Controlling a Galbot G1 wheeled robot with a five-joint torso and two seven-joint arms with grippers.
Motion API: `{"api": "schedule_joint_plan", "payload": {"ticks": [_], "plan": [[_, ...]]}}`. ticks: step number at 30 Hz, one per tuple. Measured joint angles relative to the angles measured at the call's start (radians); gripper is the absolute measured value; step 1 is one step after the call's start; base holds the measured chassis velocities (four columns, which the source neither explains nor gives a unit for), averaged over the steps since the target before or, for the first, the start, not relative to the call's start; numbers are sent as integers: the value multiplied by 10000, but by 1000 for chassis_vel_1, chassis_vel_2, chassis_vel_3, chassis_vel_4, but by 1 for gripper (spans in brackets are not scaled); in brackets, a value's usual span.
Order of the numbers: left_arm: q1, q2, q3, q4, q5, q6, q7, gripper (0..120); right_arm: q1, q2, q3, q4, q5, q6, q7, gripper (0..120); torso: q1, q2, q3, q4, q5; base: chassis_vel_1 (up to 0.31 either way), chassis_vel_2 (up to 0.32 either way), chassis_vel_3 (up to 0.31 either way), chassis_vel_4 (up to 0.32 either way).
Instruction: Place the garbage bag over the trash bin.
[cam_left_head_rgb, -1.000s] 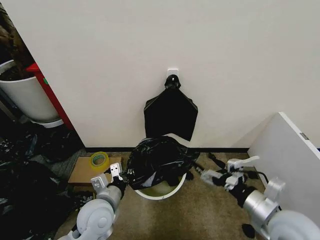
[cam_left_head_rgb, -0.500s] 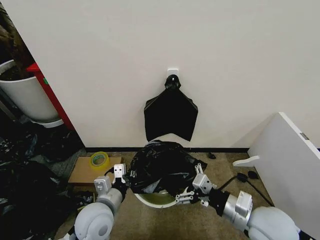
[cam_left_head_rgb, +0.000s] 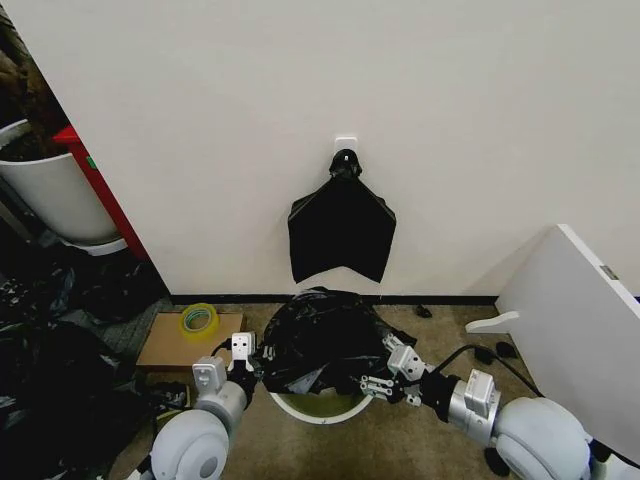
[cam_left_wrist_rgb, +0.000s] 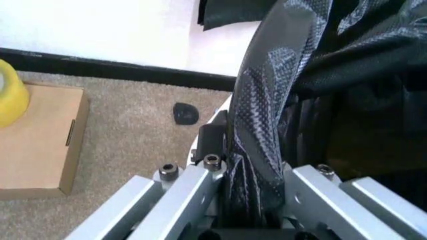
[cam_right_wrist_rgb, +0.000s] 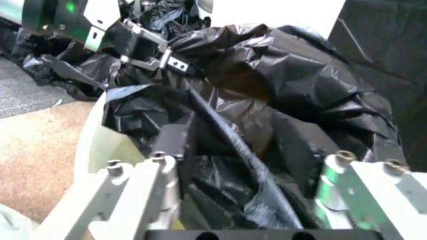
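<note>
The bag lies crumpled over the bin, covering its far part; the near rim is bare. The bin stands on carpet by the wall. The left gripper is clamped on the bag's left edge. The right gripper, at the bag's right near side, has fingers apart around a fold.

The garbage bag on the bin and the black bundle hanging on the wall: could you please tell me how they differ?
The garbage bag is crumpled and puffed up; the black bundle hangs flat. The garbage bag sits on the trash bin at floor level; the bundle hangs from a wall hook, pinched to a point. The left tool and right tool are at the bag's edges; nothing touches the bundle. Both are black plastic.
</note>
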Motion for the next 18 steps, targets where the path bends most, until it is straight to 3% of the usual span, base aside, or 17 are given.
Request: {"api": "schedule_joint_plan", "payload": {"ticks": [11,18], "plan": [[27,-154,-59,-23,61,12,-46,1,36,-127,-132,-112,-244,156,-267,0,0,0,-1,0,0,0,0,0,0],[35,-146,-130,-106,-44,21,-80,1,23,-141,-190,-97,-377,325,-221,0,0,0,-1,1,0,0,0,0,0]]}}
